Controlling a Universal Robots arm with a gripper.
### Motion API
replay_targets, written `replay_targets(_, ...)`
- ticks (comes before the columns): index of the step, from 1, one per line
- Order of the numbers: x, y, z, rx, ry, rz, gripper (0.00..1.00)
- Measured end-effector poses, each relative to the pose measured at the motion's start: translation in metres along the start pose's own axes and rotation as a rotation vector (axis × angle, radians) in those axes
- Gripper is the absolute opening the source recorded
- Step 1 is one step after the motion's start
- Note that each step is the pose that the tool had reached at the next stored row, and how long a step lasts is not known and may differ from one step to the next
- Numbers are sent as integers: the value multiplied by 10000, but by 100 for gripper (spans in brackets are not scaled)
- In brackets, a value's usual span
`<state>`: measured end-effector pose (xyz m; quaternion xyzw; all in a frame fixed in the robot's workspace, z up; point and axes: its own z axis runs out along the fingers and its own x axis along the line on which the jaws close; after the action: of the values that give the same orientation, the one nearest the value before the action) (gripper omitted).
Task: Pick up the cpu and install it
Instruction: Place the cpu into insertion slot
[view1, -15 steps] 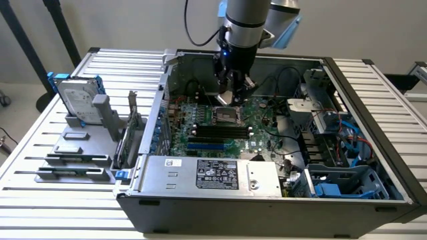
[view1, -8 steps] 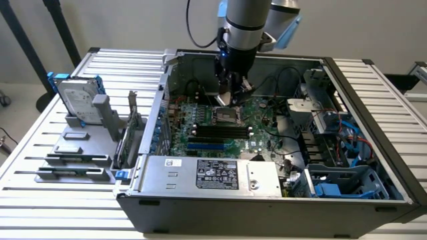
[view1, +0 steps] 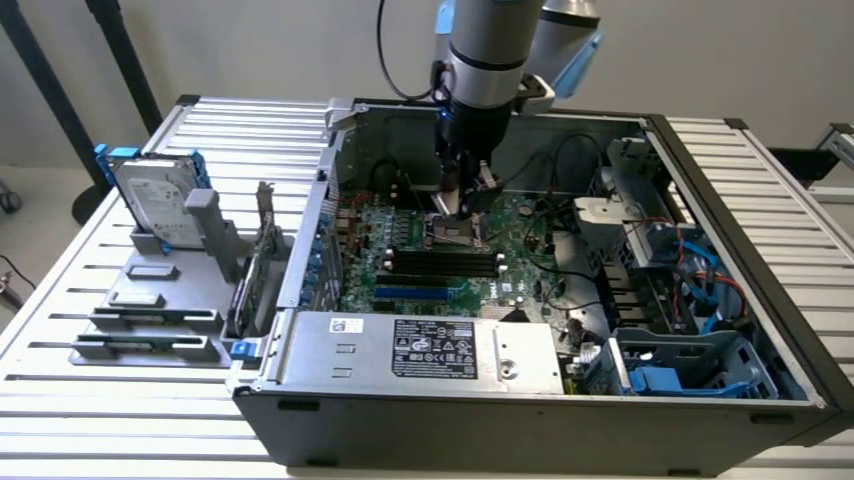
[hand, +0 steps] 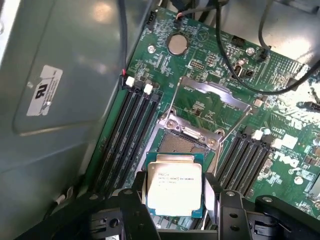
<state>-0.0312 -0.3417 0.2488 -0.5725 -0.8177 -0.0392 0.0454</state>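
You have the cpu (hand: 174, 186) clamped in the end effector (hand: 175, 204). A black finger (hand: 139, 196) presses on each of two opposite edges, the metal lid faces the wrist camera, and the chip lies flat, parallel to the motherboard (hand: 280, 135). What matters is its place relative to the open CPU socket (hand: 181, 144). In the wrist view the chip hangs above the socket and covers part of it, while the rest of the contact field shows past the chip's edge nearest the swung-open load plate (hand: 212, 97). Its sides are visibly turned from the socket frame, so it must be rotated to line up as well as lowered. The socket sits between two banks of memory slots (hand: 125, 135) inside the computer case (view1: 534, 400).
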Motion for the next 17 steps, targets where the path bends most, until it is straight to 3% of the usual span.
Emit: replay_targets(17,-23,-2,191,-352,-31,3075,54)
